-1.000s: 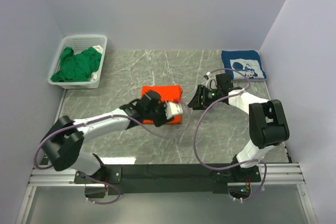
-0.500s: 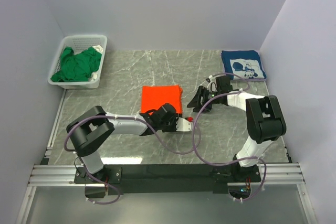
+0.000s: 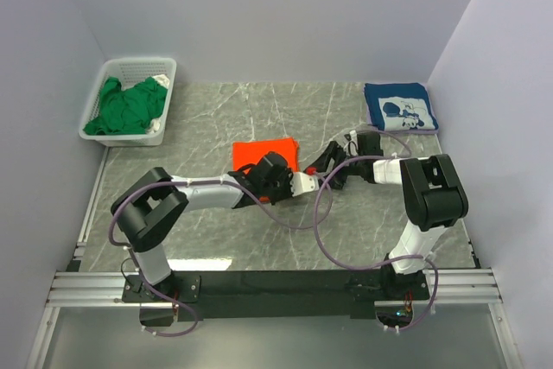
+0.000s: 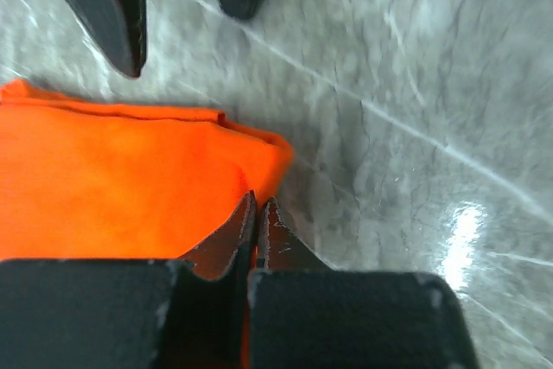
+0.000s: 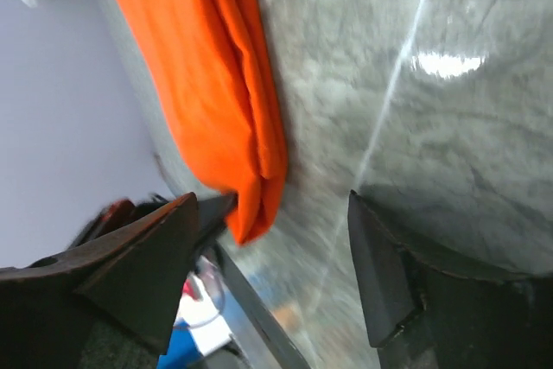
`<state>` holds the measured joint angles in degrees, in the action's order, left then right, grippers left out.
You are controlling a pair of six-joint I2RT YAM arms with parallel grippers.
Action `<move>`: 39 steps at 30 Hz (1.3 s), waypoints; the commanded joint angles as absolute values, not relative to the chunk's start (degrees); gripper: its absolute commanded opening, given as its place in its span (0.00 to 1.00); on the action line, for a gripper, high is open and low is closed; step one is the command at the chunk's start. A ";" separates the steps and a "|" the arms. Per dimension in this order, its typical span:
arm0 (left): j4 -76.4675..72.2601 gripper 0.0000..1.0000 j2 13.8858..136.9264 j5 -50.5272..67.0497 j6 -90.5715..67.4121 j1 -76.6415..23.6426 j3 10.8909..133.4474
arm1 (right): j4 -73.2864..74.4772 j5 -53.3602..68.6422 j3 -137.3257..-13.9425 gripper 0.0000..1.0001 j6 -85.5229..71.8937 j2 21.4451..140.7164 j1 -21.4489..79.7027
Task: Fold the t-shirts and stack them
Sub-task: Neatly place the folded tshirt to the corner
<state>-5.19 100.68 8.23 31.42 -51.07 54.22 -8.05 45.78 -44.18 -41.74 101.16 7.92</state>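
Left wrist view: our left gripper (image 4: pixel 257 213) is squeezed tight at a corner of the folded orange shirt (image 4: pixel 112 179), but we cannot tell if cloth is caught. Our right gripper (image 5: pixel 272 200) is spread wide just beside it. The shirt lies in the middle of the table (image 3: pixel 216 118). If we pull by one corner, the folds may fall open, or our grippers may bump.

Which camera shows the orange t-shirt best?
The top external view: it shows the orange t-shirt as a folded rectangle, its near edge under the left arm. The left wrist view shows one corner; the right wrist view, a blurred folded edge.
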 commanded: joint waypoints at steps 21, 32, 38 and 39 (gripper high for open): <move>-0.35 0.01 100.55 18.19 20.92 -48.78 66.09 | -31.20 33.14 -46.31 0.73 -67.76 110.04 16.69; -0.97 0.01 101.78 18.72 19.95 -48.17 67.32 | -31.37 29.62 -49.13 0.54 -67.94 113.99 18.54; -0.18 0.03 101.69 19.25 18.46 -47.46 68.11 | -27.79 28.92 -51.32 0.12 -61.98 113.56 18.02; -0.18 0.11 101.08 19.25 18.02 -47.29 68.29 | -25.95 28.48 -53.24 0.05 -60.14 113.29 17.84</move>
<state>0.71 102.17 17.28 20.10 -47.77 65.39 -28.82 31.35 -49.17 -65.43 113.82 18.02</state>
